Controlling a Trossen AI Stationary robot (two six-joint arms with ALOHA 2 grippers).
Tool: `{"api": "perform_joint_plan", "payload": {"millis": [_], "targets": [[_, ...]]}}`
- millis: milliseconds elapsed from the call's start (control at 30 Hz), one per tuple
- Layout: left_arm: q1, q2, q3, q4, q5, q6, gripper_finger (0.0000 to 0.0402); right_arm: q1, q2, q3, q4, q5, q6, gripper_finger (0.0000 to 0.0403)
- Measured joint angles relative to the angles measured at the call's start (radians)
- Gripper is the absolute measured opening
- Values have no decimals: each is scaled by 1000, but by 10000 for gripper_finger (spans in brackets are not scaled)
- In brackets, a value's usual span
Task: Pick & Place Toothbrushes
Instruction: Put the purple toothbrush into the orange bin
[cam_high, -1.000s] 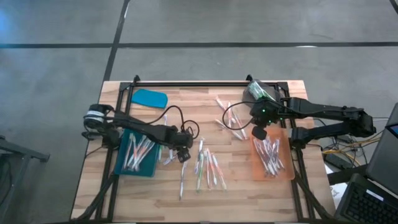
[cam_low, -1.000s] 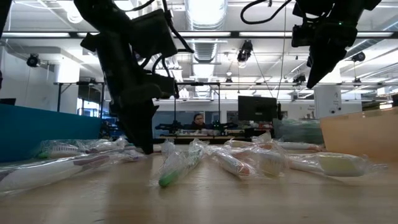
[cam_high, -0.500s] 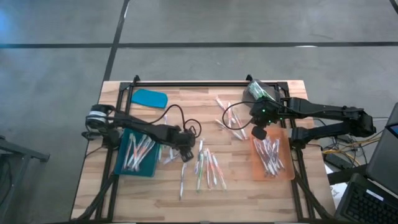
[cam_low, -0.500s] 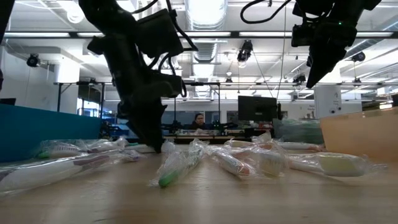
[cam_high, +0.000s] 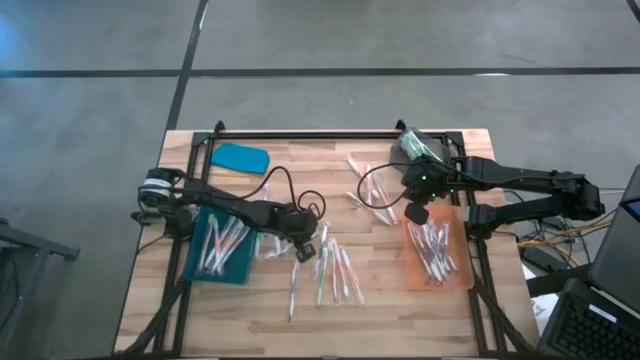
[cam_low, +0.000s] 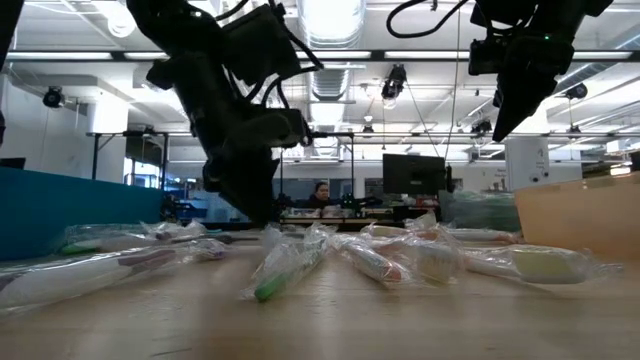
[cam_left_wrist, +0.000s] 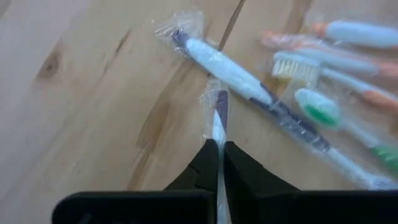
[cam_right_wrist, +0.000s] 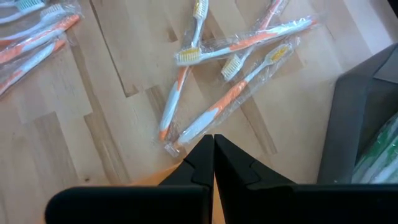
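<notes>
High view: your left gripper (cam_high: 303, 249) sits low at the left edge of the loose pile of thin plastic-wrapped toothbrushes (cam_high: 335, 270), nearer it than the right gripper (cam_high: 415, 212), which hangs shut by the orange tray (cam_high: 468, 280).

Left wrist view: jaws pinched on a wrapped white toothbrush with a dark end (cam_left_wrist: 219, 118), its long axis running straight ahead between the fingers.

Low view: it's down at the tabletop; you'd lift straight up.
</notes>
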Motion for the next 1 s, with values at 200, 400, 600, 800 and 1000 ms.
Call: {"api": "perform_joint_plan", "payload": {"millis": [200, 400, 600, 800, 1000], "targets": [[0, -2, 37, 9, 2, 52, 14, 0, 0, 0, 0, 0, 0, 8], [0, -2, 100, 6, 41, 131, 5, 0, 0, 0, 0, 0, 0, 8], [-2, -3, 186, 8, 57, 238, 5, 0, 0, 0, 0, 0, 0, 8], [-5, -3, 260, 24, 67, 402, 5, 0, 0, 0, 0, -1, 16, 8], [-21, -3, 298, 40, 71, 711, 5, 0, 0, -1, 2, -9, 36, 8]]}}
